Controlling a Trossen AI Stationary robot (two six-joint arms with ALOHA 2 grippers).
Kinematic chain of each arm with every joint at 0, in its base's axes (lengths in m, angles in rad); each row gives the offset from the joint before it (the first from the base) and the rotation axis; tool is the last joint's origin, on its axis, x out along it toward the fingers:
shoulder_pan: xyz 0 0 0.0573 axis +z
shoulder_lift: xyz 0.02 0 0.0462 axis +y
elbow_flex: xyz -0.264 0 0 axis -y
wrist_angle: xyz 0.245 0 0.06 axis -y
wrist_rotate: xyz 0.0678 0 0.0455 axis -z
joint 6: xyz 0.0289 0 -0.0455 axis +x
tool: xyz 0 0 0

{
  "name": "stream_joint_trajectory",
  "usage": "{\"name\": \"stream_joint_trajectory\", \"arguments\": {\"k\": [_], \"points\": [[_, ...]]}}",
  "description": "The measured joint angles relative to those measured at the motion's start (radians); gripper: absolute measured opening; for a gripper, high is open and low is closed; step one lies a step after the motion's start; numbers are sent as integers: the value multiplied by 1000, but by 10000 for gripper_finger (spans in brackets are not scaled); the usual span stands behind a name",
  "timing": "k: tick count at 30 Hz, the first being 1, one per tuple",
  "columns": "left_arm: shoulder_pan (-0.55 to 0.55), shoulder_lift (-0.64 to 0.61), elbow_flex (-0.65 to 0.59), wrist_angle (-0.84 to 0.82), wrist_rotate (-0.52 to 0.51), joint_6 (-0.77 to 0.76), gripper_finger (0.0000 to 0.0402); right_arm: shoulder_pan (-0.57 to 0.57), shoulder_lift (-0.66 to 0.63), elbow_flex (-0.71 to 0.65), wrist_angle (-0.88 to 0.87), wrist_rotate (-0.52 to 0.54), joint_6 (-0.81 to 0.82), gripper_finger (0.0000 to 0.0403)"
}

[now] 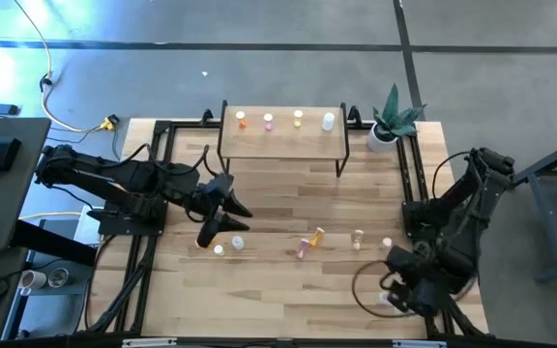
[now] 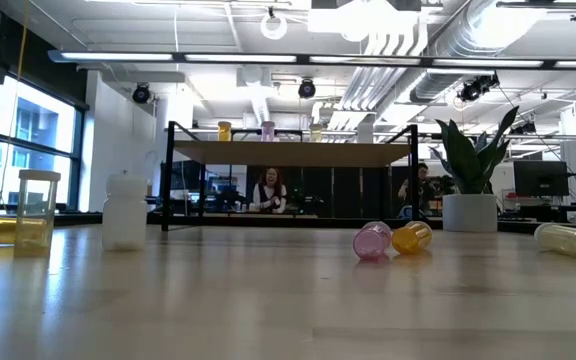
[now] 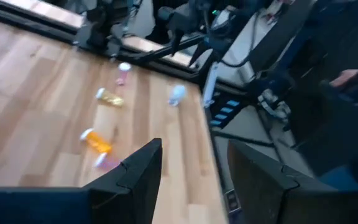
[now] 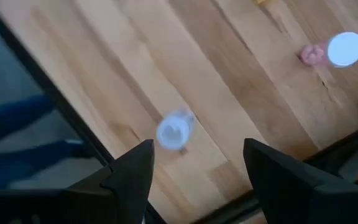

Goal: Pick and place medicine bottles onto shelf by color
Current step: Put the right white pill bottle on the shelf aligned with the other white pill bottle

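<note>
Clear bottle [image 4: 174, 129] lies just beyond right end effector's [image 4: 194, 168] spread fingers

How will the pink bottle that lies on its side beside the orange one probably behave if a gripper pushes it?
The pink bottle is a cylinder lying on its side, so it will probably roll. It touches the orange bottle, so a push may move both. It looks small, translucent and possibly empty, so it is likely light and easy to knock away.

Clear bottle [image 4: 174, 129] beyond parted tool [image 4: 194, 177]
</note>
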Motion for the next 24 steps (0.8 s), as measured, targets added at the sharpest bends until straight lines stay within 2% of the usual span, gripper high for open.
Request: {"name": "stream_joint_trajectory", "arguments": {"k": [6, 14, 17, 24], "points": [[-64, 0, 0, 148, -10, -49, 172, 114, 0, 0, 4, 91, -101, 239], [-119, 0, 0, 312, -124, -43, 172, 218, 30, 0, 71, 249, -209, 236], [-131, 0, 0, 335, -149, -44, 172, 237, 67, 0, 101, 262, -259, 236], [-157, 0, 0, 338, -220, -57, 172, 256, 166, 0, 131, 287, -259, 236]]}}
